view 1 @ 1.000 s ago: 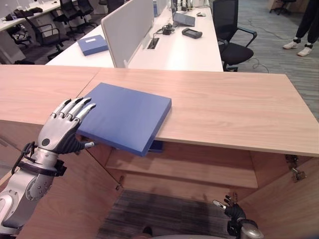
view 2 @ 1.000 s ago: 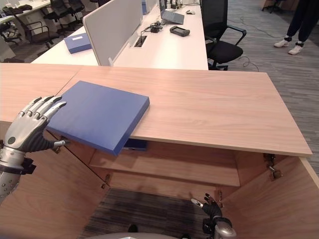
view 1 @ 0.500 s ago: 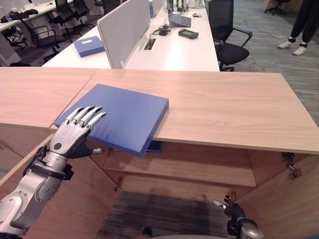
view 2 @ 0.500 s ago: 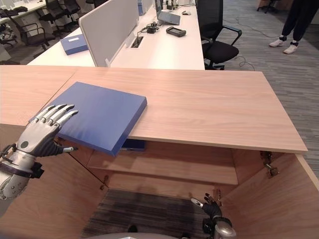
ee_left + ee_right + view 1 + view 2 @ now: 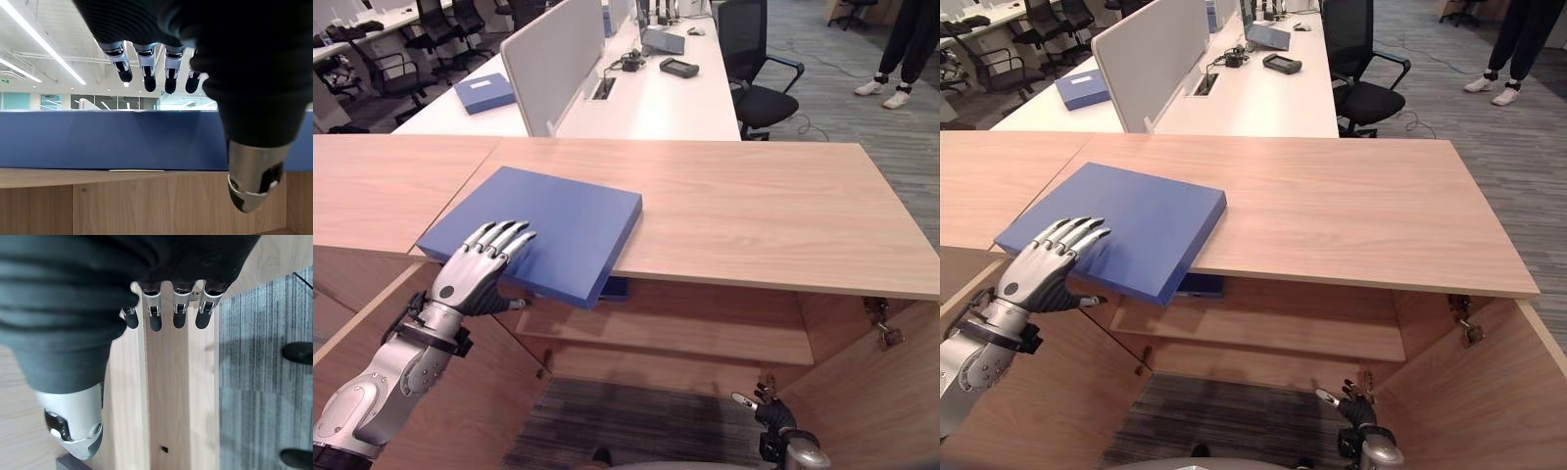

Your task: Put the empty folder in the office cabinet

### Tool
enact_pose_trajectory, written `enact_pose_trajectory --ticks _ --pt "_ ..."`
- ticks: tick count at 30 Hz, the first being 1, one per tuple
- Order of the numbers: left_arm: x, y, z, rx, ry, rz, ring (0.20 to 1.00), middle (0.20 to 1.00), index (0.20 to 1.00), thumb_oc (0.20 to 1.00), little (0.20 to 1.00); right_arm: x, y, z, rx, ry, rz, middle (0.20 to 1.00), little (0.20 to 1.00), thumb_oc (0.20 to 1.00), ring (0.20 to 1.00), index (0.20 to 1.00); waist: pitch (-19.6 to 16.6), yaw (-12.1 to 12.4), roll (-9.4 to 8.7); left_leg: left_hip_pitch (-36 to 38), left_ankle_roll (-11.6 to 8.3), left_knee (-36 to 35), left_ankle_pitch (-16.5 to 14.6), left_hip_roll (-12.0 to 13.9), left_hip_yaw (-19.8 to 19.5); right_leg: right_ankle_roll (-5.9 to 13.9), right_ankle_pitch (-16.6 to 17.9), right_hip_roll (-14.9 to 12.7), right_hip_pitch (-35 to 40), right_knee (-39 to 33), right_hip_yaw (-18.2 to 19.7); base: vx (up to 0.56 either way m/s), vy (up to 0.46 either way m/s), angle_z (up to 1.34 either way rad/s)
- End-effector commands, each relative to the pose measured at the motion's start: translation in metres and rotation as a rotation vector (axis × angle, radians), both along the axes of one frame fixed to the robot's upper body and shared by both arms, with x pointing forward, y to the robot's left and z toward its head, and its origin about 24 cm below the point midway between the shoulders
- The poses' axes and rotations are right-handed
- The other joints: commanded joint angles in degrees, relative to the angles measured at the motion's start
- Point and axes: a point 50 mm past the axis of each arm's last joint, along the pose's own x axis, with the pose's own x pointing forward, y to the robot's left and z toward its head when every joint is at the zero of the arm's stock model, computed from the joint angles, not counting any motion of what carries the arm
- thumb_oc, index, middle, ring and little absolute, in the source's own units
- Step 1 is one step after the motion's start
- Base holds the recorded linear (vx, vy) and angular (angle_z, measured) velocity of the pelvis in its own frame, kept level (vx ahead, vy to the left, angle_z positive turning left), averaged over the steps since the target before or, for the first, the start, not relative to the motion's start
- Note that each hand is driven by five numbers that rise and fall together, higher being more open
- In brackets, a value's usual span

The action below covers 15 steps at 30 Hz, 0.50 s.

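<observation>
Folder [image 5: 543, 227], blue and flat, lies on the wooden worktop [image 5: 773, 211] of the office cabinet [image 5: 1263, 328] with one corner jutting past the front edge, right above the open compartment, and that overhang looks deliberate in effect: it gives room to get under the folder from below. The left robot hand [image 5: 484, 269] sits at the overhanging near edge of the folder, fingers straight and spread flat across the blue cover and the thumb reaching beneath the edge; from the left wrist view the fingertips [image 5: 149, 81] stand above the folder's top and the thumb below it, with a gap on both sides as far as that close angle shows, so I judge it relaxed and not yet clamped. Below the folder, a shelf [image 5: 671, 333] inside the cabinet is where the folder should end up, and something dark blue [image 5: 618, 289] already lies on that shelf just under the overhang. The right robot hand [image 5: 771, 411] hangs low, well below the folder near the cabinet's open right door [image 5: 1469, 392], fingers loosely extended and holding nothing
</observation>
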Motion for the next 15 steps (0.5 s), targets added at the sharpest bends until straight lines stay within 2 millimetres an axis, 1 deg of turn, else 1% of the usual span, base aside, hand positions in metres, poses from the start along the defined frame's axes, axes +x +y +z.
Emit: enact_pose_trajectory --ticks 1,15 --pt "0.0178 -0.0003 0.0263 0.003 -0.133 0.007 1.000 1.000 1.000 1.000 1.000 0.0388 0.0064 0.0154 0.017 -0.120 0.008 1.000 1.000 1.000 1.000 1.000 2.1 -0.9 -1.93 4.4 -3.57 1.2 -5.7 4.4 0.4 3.86 -4.8 -2.0 2.6 1.2 1.7 0.00 0.000 0.00" --pt "0.0224 -0.0045 0.0203 0.007 -0.123 0.004 1.000 1.000 1.000 1.000 1.000 0.0376 0.0061 0.0141 0.016 -0.110 0.001 1.000 1.000 1.000 1.000 1.000 2.1 -1.1 -1.97 4.4 -3.56 1.2 -5.8 4.4 0.5 3.83 -4.8 -1.9 2.6 1.2 1.7 0.00 0.000 0.00"
